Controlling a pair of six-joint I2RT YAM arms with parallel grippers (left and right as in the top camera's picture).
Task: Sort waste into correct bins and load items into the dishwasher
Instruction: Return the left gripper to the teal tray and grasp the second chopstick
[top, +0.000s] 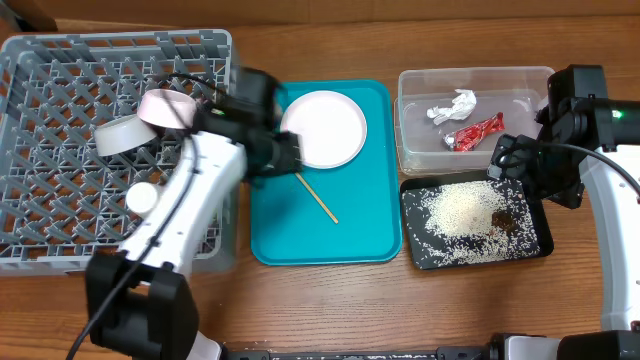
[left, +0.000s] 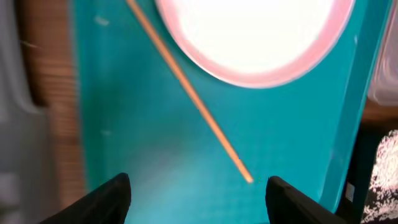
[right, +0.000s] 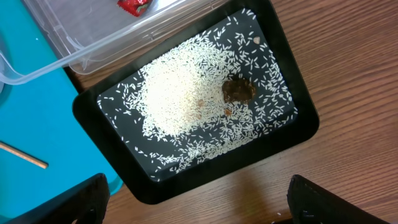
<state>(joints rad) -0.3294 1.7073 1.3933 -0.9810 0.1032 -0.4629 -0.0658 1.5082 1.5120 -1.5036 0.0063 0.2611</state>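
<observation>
The grey dish rack (top: 60, 90) stands at the left and holds two small bowls (top: 165, 105) and a small white cup. The large white plate (top: 323, 128) and one chopstick (top: 317, 198) lie on the teal tray (top: 360, 235); no second chopstick shows. My left gripper (left: 199, 199) is open and empty above the tray, next to the chopstick (left: 199, 106) and below the plate (left: 255, 31). The clear tub (top: 412, 150) holds the white tissue (top: 455, 105) and the red wrapper (top: 475, 132). The black tray (right: 298, 124) holds rice (right: 180, 93) and the brown lump (right: 239, 90). My right gripper (right: 199, 205) is open and empty over the black tray.
My left arm (top: 190, 200) reaches across the rack's right wall to the teal tray. My right arm (top: 575, 110) stands at the right edge, beside the clear tub and black tray. Wooden tabletop (top: 400, 310) runs along the front.
</observation>
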